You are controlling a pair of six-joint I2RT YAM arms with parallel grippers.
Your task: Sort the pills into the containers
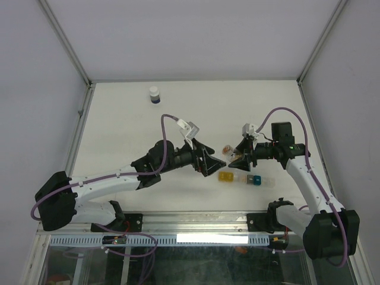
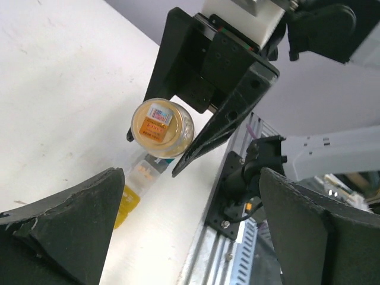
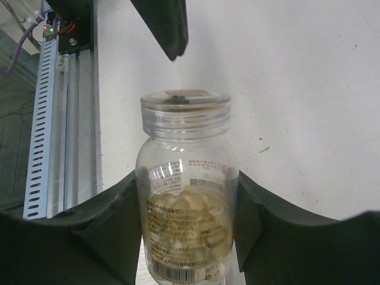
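My right gripper is shut on a small clear vial with its clear lid on, held above the table. Pale yellow-tan pills fill the vial's lower half. In the top view the vial hangs between the two grippers, above the containers, a strip of yellow, clear and teal compartments. My left gripper is open, nothing between its fingers, facing the vial a short way off. A small orange label shows on the vial's lid.
A white-capped dark blue bottle stands at the back of the table. The aluminium rail with the arm bases runs along the near edge. White walls enclose the table on the left, right and back.
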